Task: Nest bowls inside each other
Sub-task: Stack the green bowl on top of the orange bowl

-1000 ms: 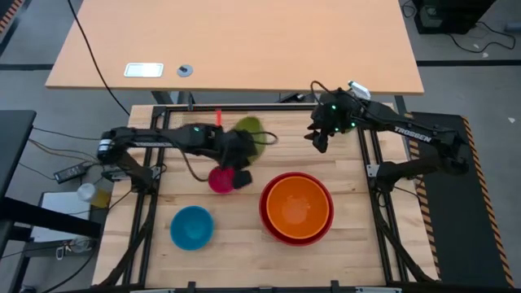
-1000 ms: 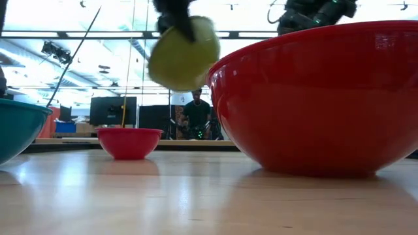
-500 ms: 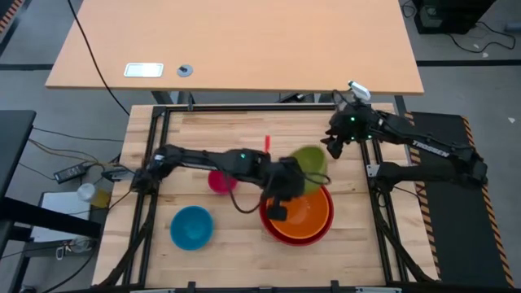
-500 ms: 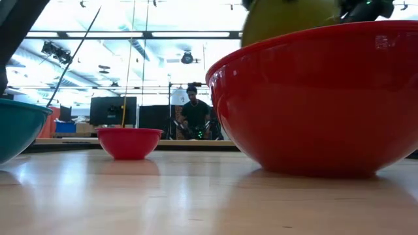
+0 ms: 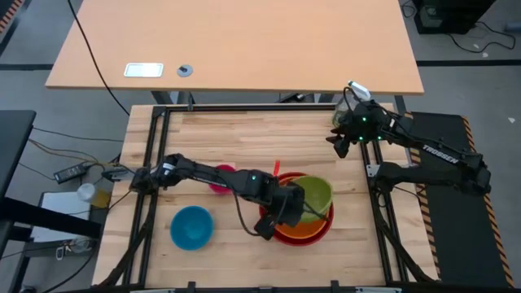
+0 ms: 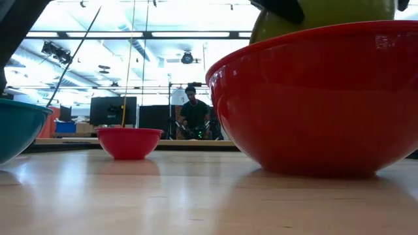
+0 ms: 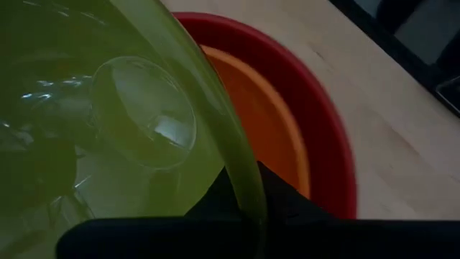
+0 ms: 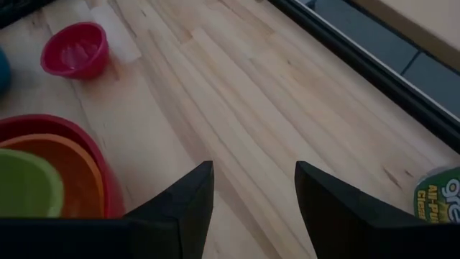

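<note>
My left gripper (image 5: 286,208) is shut on the lime green bowl (image 5: 314,197) and holds it over the orange bowl (image 5: 298,227), which sits nested in the red bowl (image 5: 273,229) at the table's near right. In the low view the green bowl (image 6: 326,14) shows just above the red bowl's rim (image 6: 307,36). The blue bowl (image 5: 192,227) stands near left. The pink bowl (image 5: 218,181) stands mid-table, partly under my left arm. My right gripper (image 5: 340,140) hangs open above the far right corner, holding nothing. My left gripper pinches the green bowl's rim (image 7: 243,173) on the side toward the table's left, one finger (image 7: 287,205) outside the wall and the other inside. The fingers slant down from the left. The bowl's opening faces up; I cannot tell whether it touches the orange bowl.
A bottle with a green label (image 8: 440,191) stands at the table's far right edge, beside my right gripper (image 8: 253,194). A person (image 6: 192,117) stands in the room beyond the table. Bare wood (image 5: 244,134) lies along the far side.
My left gripper has carried the green bowl from the far middle toward the near right, over the red and orange bowls, and lowered it. Its wrist has rolled, turning the bowl from tipped on its side to opening up. My right gripper has drawn back toward the right edge.
</note>
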Controlling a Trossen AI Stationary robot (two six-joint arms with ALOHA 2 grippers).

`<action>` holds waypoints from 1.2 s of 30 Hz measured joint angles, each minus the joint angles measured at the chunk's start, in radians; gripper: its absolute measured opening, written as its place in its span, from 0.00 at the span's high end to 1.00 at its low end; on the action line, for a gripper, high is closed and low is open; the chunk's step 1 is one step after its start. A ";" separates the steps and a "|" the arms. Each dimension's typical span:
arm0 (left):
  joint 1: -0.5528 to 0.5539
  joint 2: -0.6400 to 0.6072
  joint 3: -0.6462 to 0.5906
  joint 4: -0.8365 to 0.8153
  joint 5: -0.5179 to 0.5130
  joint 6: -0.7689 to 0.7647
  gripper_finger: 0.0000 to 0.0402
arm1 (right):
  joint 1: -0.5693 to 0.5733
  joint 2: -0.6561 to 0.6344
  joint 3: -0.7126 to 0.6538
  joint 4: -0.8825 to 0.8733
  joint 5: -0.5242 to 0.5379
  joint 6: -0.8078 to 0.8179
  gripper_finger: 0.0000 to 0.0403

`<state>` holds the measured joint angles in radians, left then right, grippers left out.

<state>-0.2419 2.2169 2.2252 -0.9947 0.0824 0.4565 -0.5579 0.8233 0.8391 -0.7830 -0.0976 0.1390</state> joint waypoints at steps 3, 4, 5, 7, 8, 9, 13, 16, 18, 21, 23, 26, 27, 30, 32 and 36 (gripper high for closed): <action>-0.013 0.000 -0.001 0.001 0.001 0.003 0.98 | 0.000 0.002 0.000 -0.002 -0.003 -0.001 0.50; -0.016 0.000 -0.001 0.000 0.001 0.003 0.98 | 0.000 0.001 0.000 -0.001 -0.004 -0.001 0.50; -0.020 0.000 -0.001 -0.002 0.001 0.002 0.98 | 0.000 0.001 0.000 -0.001 -0.004 -0.001 0.50; -0.025 0.000 -0.001 -0.012 -0.002 -0.023 0.97 | 0.000 0.002 0.000 -0.001 -0.003 -0.005 0.50; -0.026 0.000 -0.002 -0.010 -0.005 -0.047 0.96 | 0.000 0.001 0.000 0.000 -0.003 -0.008 0.50; -0.026 0.000 -0.002 -0.008 -0.006 -0.069 0.94 | 0.000 0.001 0.000 0.002 -0.003 -0.008 0.50; -0.026 0.000 -0.002 -0.010 -0.006 -0.102 0.83 | 0.000 0.002 0.000 0.003 -0.003 -0.010 0.50; -0.026 0.000 -0.002 -0.012 -0.006 -0.105 0.73 | 0.000 0.002 0.000 0.003 -0.003 -0.010 0.50; -0.025 0.000 -0.002 -0.013 -0.006 -0.125 0.68 | 0.000 0.002 0.000 0.003 -0.002 -0.010 0.50; -0.019 -0.001 -0.002 -0.011 -0.006 -0.181 0.61 | 0.000 0.002 0.000 0.003 0.000 -0.010 0.50; -0.017 -0.001 -0.002 -0.012 -0.006 -0.224 0.58 | 0.000 0.002 0.000 0.004 0.000 -0.010 0.50; -0.017 -0.001 -0.002 -0.014 -0.004 -0.286 0.54 | 0.000 0.002 0.000 0.004 0.002 -0.011 0.50; -0.017 -0.001 -0.002 -0.014 0.006 -0.313 0.53 | 0.000 0.002 0.000 0.004 0.002 -0.011 0.50; -0.009 -0.001 -0.002 -0.016 0.051 -0.407 0.52 | 0.000 0.002 0.000 0.004 0.004 -0.011 0.50; 0.000 -0.001 -0.002 -0.018 0.088 -0.468 0.53 | 0.000 0.003 0.000 0.005 0.004 -0.011 0.50; 0.013 -0.002 -0.002 -0.030 0.104 -0.499 0.54 | 0.000 0.014 0.000 0.019 0.004 -0.011 0.50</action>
<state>-0.2287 2.2154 2.2230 -1.0249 0.1867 -0.0429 -0.5579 0.8370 0.8391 -0.7645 -0.0939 0.1284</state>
